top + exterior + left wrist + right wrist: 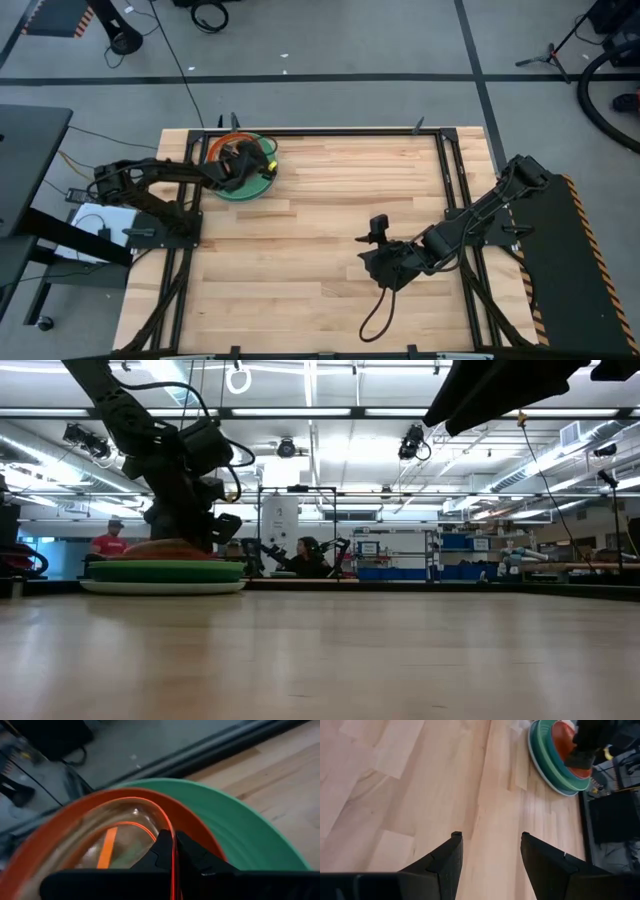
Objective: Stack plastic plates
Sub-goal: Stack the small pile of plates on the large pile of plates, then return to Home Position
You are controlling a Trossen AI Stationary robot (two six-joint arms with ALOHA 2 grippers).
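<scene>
The large plates sit in one stack (240, 192) at the table's far left corner: a pale plate at the bottom (165, 587), green ones (165, 571) above it, and the red-orange plate (200, 827) on top. A small translucent orange plate (115, 832) lies inside the red-orange one. My left gripper (243, 160) is over the stack, shut on that small plate. My right gripper (378, 265) hangs open over bare wood on the right half of the table, well away from the stack (560, 755). No other small plates can be made out. My left gripper (173, 836) pinches the translucent orange plate's rim (170, 827) between its two fingers, one finger inside the plate and one outside. The fingers come from above, slanting down. The plate sits within the red-orange plate on the stack; whether the held side is raised, I cannot tell.
The black frame rail (330, 131) runs along the far edge just behind the stack, with side rails (452, 190) at left and right. Bare wood (300, 260) fills the middle and near part of the table. People (300, 555) sit in the room beyond.
</scene>
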